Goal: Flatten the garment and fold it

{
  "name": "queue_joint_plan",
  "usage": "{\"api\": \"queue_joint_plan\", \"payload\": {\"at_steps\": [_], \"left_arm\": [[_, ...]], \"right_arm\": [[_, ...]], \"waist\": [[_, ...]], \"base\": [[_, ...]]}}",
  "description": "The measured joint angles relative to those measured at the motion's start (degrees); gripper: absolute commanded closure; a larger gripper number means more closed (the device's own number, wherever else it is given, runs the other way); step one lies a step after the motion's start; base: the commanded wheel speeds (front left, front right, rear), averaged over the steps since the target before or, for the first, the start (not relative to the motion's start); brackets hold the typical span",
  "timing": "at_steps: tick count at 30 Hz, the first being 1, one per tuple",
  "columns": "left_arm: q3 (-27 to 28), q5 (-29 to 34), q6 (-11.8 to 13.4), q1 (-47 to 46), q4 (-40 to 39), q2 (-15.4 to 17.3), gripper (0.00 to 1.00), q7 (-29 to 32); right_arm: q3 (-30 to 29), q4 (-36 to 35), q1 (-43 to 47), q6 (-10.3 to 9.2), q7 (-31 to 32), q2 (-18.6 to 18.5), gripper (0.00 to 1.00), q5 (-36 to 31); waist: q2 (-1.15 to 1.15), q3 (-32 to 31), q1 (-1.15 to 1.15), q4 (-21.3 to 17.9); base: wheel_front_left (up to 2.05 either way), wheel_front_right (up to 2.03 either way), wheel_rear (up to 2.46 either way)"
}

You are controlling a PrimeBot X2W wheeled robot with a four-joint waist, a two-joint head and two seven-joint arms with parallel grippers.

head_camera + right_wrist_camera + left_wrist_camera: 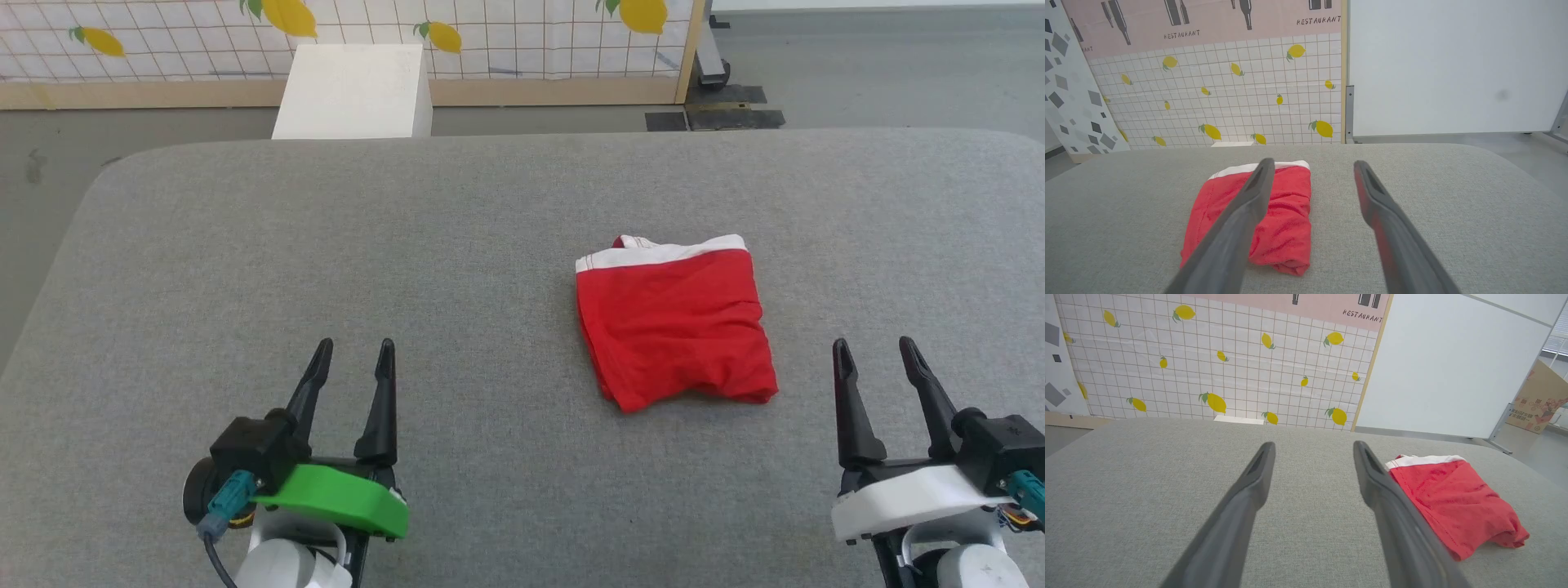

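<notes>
My left end effector (356, 347) and right end effector (873, 345) are held well above the grey table (326, 245), both with fingers spread wide and holding nothing. The garment (673, 327) lies right of centre on the table, nearer my right side and apart from both.

It lies as a compact red block, white band along the far edge. I judge it light, limp and thin. It should drape and slide on the woven cover, and its layers may shift if pinched carelessly. The firmest hold looks to be the white band or the two near corners, where the cloth bunches — a pinch through all layers there should keep the stack together.

The head view gives the outline: roughly square, with a scrap of white trim at the far left corner, and a white box (353, 90) on the floor beyond the table. The left wrist view shows the near right corner puckered and lifted. The right wrist view, looking along the block, shows the near edge rolled thick and rumpled — several layers deep, I would judge.
</notes>
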Motion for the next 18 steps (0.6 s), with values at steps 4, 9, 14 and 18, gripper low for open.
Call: {"api": "queue_joint_plan", "payload": {"at_steps": [4,9,14,18], "left_arm": [[0.1,0.0,0.0,0.0,-0.1,0.0,0.00,0.0],[0.1,0.1,0.0,0.0,-0.4,0.0,0.00,0.0],[-1.0,0.3,0.0,-0.6,-0.7,0.0,0.00,0.0],[-1.4,0.5,0.0,-2.1,-1.2,0.0,0.00,0.0]], "right_arm": [[0.0,0.0,0.1,0.00,0.3,0.0,0.00,0.5],[-1.0,2.7,-2.9,0.00,6.8,0.3,0.00,21.6],[-6.8,8.4,-11.8,0.00,21.4,0.1,0.00,42.0],[-12.0,17.2,-19.1,0.00,32.0,-1.5,0.00,47.3]], "waist": [[0.00,0.2,0.00,0.0],[0.00,1.1,0.00,-0.1],[0.00,2.9,0.00,0.3],[0.00,5.0,0.00,1.1]], "base": [[0.00,0.00,0.00],[0.00,0.00,0.00],[0.00,0.00,0.00],[0.00,0.00,0.00]]}}
